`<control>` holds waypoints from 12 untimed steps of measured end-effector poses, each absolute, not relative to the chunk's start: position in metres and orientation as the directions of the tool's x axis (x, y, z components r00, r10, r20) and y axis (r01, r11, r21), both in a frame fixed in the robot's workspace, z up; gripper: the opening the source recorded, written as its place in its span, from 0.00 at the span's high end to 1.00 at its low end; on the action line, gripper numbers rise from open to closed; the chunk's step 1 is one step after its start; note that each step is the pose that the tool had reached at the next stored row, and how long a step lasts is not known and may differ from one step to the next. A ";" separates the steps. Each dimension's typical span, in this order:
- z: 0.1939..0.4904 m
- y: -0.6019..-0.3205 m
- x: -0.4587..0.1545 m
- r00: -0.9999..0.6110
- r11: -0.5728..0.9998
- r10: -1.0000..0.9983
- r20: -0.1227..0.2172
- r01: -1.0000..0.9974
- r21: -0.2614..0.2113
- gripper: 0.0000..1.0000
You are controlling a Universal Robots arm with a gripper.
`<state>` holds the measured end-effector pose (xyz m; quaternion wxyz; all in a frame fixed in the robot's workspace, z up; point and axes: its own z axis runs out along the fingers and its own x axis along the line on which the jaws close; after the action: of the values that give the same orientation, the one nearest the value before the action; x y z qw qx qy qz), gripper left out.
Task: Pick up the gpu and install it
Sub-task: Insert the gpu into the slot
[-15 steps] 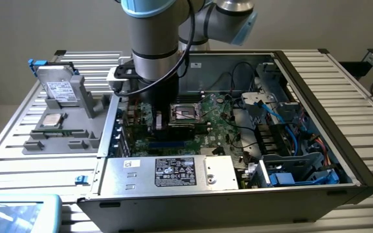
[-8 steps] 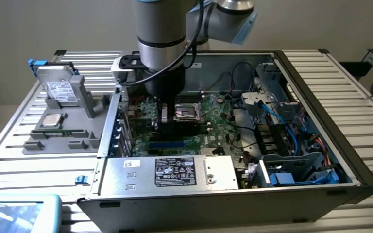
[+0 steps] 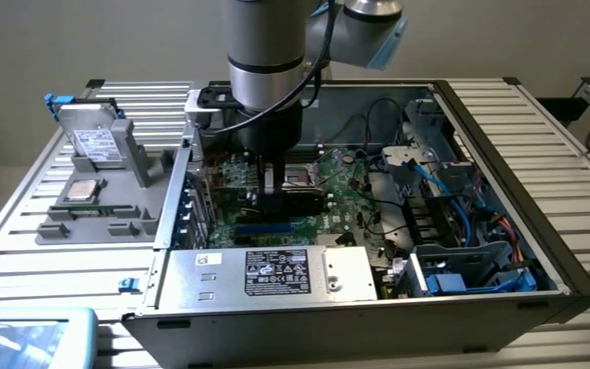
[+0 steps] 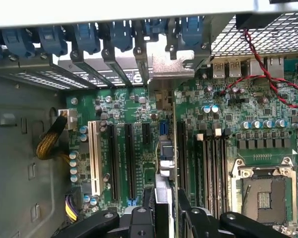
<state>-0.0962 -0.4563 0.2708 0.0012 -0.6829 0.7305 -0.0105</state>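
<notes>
The gpu stands on edge inside the open computer case, low over the green motherboard, with its black face showing. My gripper reaches straight down from the arm and is shut on the card's top edge. In the wrist view the gpu appears edge-on between the two black fingers, lined up along a long slot. Its silver end bracket lies against the case's rear wall among the blue latches. Whether the card sits fully in the slot I cannot tell.
Black expansion slots and a white slot flank the card; memory slots and the CPU socket lie on its other side. The power supply sits near the front. A grey tray holds a silver drive.
</notes>
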 end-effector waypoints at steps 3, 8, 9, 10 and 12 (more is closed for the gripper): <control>0.271 -0.458 -0.096 -0.067 0.067 -0.998 0.011 -0.998 -0.016 0.71; 0.270 -0.460 -0.096 -0.067 0.067 -0.998 0.005 -0.998 -0.013 0.71; 0.270 -0.461 -0.096 -0.066 0.066 -0.998 0.003 -0.998 -0.013 0.71; 0.269 -0.461 -0.096 -0.065 0.065 -0.998 0.001 -0.998 -0.013 0.71; 0.268 -0.462 -0.097 -0.064 0.064 -0.998 -0.001 -0.998 -0.013 0.71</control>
<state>-0.0967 -0.4616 0.2680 0.0048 -0.6840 0.7294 -0.0043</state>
